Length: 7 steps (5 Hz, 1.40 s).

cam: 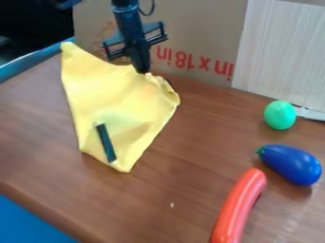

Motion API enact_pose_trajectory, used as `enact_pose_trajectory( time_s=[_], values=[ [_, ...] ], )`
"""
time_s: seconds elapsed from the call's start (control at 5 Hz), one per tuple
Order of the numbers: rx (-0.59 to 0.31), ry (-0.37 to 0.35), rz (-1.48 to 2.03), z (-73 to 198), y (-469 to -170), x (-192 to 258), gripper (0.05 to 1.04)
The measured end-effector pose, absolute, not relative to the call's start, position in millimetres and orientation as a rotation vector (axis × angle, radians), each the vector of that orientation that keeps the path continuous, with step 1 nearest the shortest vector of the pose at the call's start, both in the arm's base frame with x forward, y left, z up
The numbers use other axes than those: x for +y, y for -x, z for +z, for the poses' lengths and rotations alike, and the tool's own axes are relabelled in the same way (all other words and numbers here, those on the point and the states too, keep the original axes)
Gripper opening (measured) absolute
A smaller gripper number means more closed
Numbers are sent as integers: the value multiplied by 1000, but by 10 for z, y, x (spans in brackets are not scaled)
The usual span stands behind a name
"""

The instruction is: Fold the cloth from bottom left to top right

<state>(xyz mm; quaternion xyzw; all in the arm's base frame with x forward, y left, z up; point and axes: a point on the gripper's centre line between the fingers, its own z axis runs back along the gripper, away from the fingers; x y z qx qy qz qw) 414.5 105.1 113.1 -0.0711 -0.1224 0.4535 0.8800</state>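
Black strip [106,143] on cloth [117,102], blue eggplant [291,164]

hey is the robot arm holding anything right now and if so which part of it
That can't be told for sure: the gripper meets the bunched far edge of the yellow cloth, but a grip isn't clearly visible.

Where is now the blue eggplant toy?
In the camera view, the blue eggplant toy lies at the right side on the table, just below the green egg-shaped thing and above the red sausage-like thing.
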Motion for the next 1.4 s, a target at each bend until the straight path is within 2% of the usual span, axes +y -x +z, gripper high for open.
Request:
enact_pose_trajectory(
  time_s=[0.2, 0.4, 0.6, 0.8, 1.0, 1.2, 1.4],
  values=[
    [-243, 149, 947, 1092, -4257, 922, 72],
    [-238, 118, 931, 1088, -4293, 852, 215],
    [-240, 99, 908, 1086, -4305, 773, 469],
    [-245, 70, 870, 1088, -4317, 688, 775],
    [-213, 12, 805, 1089, -4248, 720, 990],
    [-209, -47, 715, 1237, -4139, 808, 999],
    [-181, -50, 635, 1441, -3725, 1206, 999]
  ],
)
